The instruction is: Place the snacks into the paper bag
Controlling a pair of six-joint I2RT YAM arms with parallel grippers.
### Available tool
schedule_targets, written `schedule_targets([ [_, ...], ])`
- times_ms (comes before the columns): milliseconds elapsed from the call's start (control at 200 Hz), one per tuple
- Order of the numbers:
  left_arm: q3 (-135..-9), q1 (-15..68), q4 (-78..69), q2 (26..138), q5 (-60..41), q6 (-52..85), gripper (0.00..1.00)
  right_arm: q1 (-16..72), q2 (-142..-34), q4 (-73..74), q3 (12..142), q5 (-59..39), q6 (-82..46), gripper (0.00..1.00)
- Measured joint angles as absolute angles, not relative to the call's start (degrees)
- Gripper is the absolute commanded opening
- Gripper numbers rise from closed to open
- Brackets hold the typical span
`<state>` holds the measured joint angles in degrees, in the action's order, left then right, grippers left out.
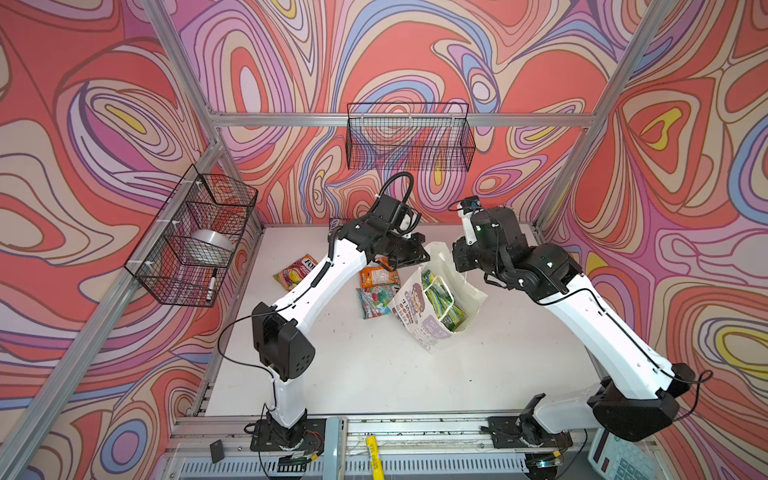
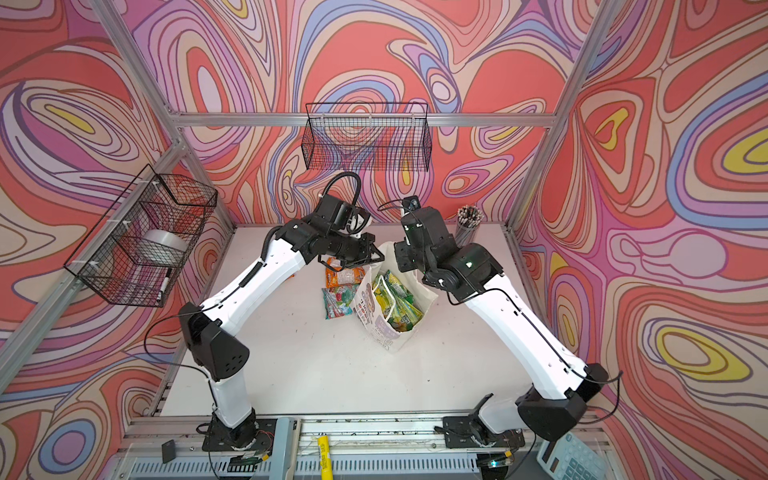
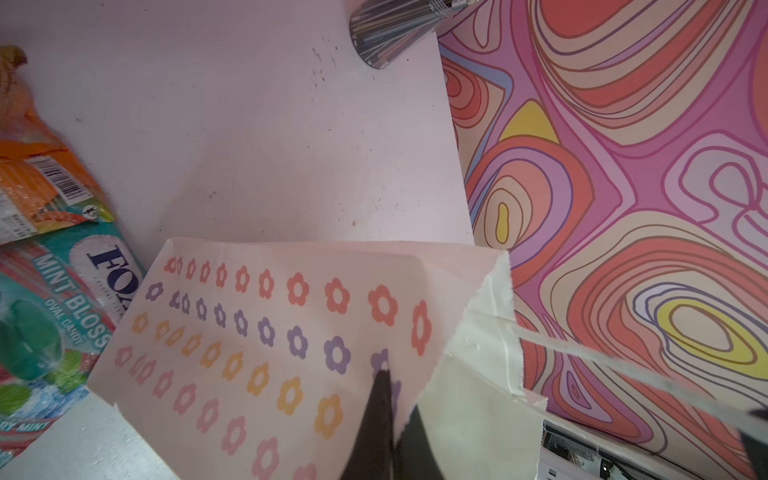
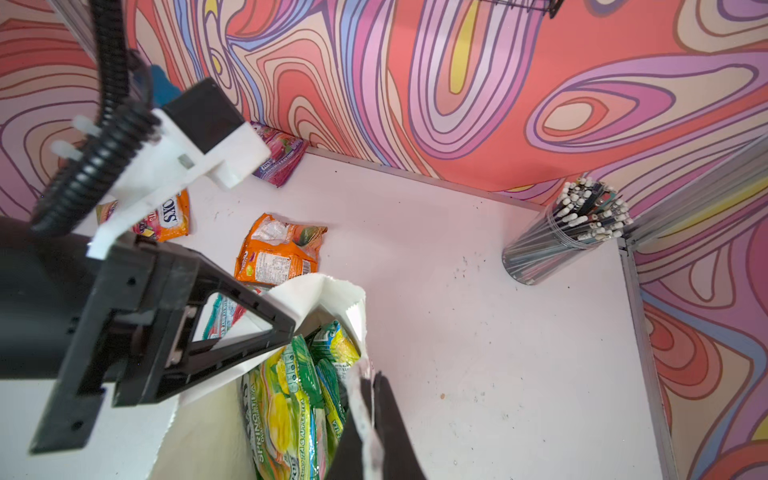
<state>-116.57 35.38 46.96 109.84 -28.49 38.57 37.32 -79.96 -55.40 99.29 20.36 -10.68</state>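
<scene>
My left tool (image 3: 384,370) is clamped shut on the flower-printed side of the paper bag (image 3: 249,332), pinching the rim at the far left of its mouth. My right tool (image 4: 371,380) is closed too, nipping the handle on the bag's right side. I judge this double pinch is there to spread the mouth and steady the limp, leaning paper near the middle of the table (image 1: 374,374). Of the snacks, green and yellow-green packets (image 1: 442,301) already stand on edge inside. Close against the bag's left side lie an orange packet (image 1: 376,274) and a teal packet (image 1: 374,300). Farther left is an orange-yellow packet (image 1: 296,270), and a purple packet (image 4: 282,158) rests by the far wall. One tool will have to let go to fetch these
</scene>
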Motion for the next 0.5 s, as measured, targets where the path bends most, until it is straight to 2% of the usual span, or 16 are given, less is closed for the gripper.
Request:
schedule_targets([
  [140, -122.2, 35.1, 49.1, 113.8, -28.5, 38.1, 0.46, 34.7, -77.9, -55.2, 97.3, 20.3, -11.7, 0.00],
  [255, -126.6, 34.4, 51.4, 113.7, -27.1, 37.4, 0.74, 32.5, -76.7, -54.8, 95.0, 19.8, -12.7, 0.00],
  [346, -127.7, 33.1, 52.2, 110.8, -25.1, 37.0, 0.85, 31.8, -76.4, -54.2, 93.7, 19.4, -13.3, 0.00],
  [501, -122.2, 31.2, 52.9, 99.6, -22.0, 36.6, 0.88, 31.7, -75.4, -52.8, 91.6, 18.4, -14.0, 0.00],
])
